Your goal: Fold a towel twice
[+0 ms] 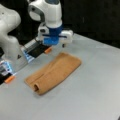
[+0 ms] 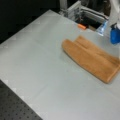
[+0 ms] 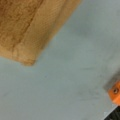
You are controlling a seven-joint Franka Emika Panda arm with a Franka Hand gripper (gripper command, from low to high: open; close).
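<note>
The tan towel [image 1: 53,72] lies on the grey table, folded over into a long strip with a rolled fold at its end near a front view's bottom left. It shows in both front views, and its two layers [image 2: 92,58] overlap along the length. My gripper [image 1: 62,45] hangs just above the table beyond the towel's far end, holding nothing and not touching the cloth. Only its blue body [image 2: 115,33] appears at a front view's right edge. The wrist view shows one folded towel corner [image 3: 25,25] at the top left and no fingers.
The arm's white base [image 1: 10,42] stands at a front view's left. Orange tabs [image 1: 48,50] [image 1: 10,79] [image 3: 115,92] mark the table edge by a metal rail [image 2: 75,11]. A black perforated board [image 2: 15,107] lies below the grey table [image 1: 95,87].
</note>
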